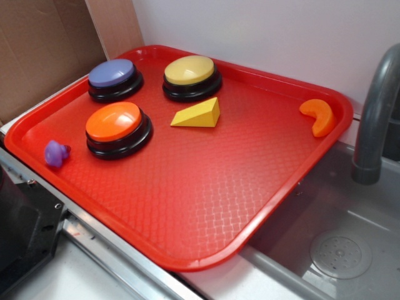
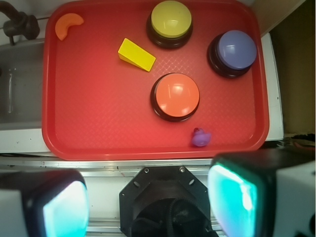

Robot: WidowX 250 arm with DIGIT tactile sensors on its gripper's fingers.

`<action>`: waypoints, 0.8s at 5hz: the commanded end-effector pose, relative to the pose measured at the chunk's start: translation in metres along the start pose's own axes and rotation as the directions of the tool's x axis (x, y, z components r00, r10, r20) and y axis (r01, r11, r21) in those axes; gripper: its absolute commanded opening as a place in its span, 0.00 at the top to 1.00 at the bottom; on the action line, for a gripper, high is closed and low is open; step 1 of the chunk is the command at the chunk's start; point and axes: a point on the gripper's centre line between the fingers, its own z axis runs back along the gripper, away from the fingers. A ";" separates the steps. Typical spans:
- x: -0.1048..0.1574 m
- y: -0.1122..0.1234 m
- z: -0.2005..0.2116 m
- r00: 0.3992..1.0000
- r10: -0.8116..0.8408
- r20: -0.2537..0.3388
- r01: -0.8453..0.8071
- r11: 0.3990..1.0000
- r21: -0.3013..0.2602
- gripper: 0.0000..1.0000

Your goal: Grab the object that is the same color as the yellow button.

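Pre-grasp – nothing picked yet. Yellow wedge lies on the red tray, just beside the yellow button, clear of the orange button. Gripper hovers high over the tray's near edge, fingers spread wide, empty. Next: move forward over the wedge, descend, close across its flat sides

Count: buttons 3 – yellow, purple, orange. Wedge 1. Crescent 1. Purple toy 1. Tray 1.
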 end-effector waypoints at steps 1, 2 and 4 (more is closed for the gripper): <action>0.000 0.000 0.000 1.000 0.000 0.000 0.000 1.000 0.000 0.00; 0.023 0.001 -0.021 0.982 -0.187 -0.030 0.187 0.982 0.012 0.00; 0.084 -0.009 -0.085 0.835 -0.547 -0.061 0.550 0.832 0.075 0.00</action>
